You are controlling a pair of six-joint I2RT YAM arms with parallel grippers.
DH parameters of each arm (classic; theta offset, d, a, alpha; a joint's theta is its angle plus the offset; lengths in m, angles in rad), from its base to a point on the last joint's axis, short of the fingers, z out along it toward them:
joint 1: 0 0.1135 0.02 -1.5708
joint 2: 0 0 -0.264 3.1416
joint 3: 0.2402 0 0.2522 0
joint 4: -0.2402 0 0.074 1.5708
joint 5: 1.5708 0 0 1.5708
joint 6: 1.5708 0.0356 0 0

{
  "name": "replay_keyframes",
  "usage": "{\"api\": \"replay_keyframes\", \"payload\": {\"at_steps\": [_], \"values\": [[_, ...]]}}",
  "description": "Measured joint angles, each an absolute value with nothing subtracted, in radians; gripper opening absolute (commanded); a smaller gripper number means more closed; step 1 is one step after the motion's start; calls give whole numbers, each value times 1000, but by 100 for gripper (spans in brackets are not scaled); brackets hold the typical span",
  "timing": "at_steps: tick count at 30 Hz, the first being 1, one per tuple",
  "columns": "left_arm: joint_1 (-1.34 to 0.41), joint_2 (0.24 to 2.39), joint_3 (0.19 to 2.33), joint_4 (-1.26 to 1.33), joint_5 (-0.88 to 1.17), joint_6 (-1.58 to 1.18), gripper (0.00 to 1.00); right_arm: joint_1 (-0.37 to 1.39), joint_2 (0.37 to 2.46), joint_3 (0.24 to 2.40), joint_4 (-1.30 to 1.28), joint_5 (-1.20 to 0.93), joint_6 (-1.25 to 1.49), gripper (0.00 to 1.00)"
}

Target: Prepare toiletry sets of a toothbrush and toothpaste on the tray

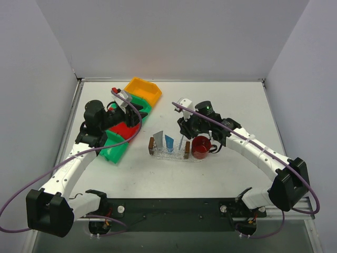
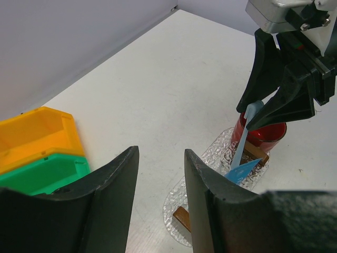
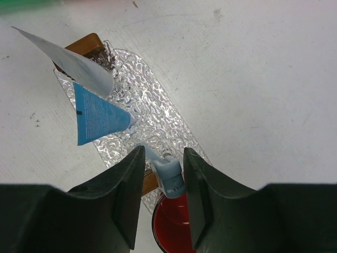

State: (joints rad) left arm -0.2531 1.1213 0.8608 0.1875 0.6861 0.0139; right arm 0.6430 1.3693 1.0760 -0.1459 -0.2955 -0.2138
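From above, the clear pebbled tray lies mid-table with the silver tube and the blue tube of toothpaste standing on it side by side, flat ends up; the toothbrush stands nearly upright at the tray's right end, just beside a red cup, with the right gripper at its top. The left wrist view shows the left gripper about half parted with nothing between its fingers, near a yellow bin and a green bin. The right wrist view shows the brush head between narrowly parted jaws, against one finger and a thin gap at the other; whether it is pinched I cannot tell
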Motion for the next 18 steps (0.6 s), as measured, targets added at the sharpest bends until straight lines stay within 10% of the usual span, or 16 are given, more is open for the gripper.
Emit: {"api": "replay_keyframes", "payload": {"at_steps": [18], "values": [[-253,1119,855,188,690,14,50,642,1372,1083,-154,-275,-213,36]]}}
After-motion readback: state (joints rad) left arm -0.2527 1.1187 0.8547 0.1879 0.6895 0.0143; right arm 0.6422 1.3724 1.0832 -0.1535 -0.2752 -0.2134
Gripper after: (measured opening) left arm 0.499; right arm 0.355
